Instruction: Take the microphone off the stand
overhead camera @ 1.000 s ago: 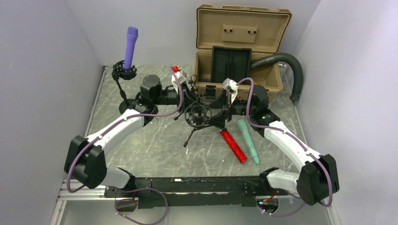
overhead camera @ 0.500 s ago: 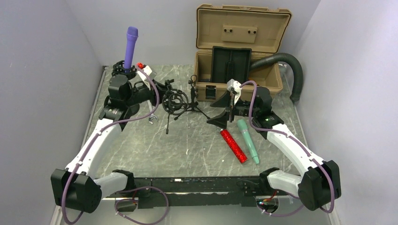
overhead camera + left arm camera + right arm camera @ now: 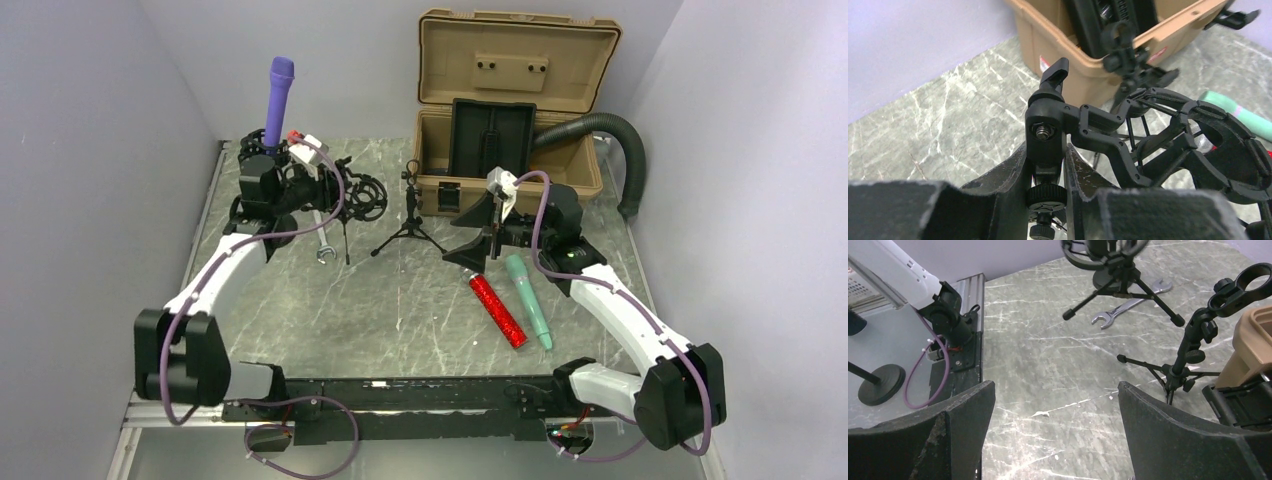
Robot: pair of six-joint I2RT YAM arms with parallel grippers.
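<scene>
Grip confirmed: left pincer (image 3: 1047, 172) is clenched on the stem of the empty mount (image 3: 1100, 122), probably to clear room. Purple mic (image 3: 278, 100) sits upright in its stand (image 3: 255, 148) just behind that pincer. The right pincer (image 3: 1057, 410) gapes empty, free for the pull.

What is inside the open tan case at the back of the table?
A black ribbed panel stands upright inside the tan case. The case's front wall hides the bottom.
</scene>
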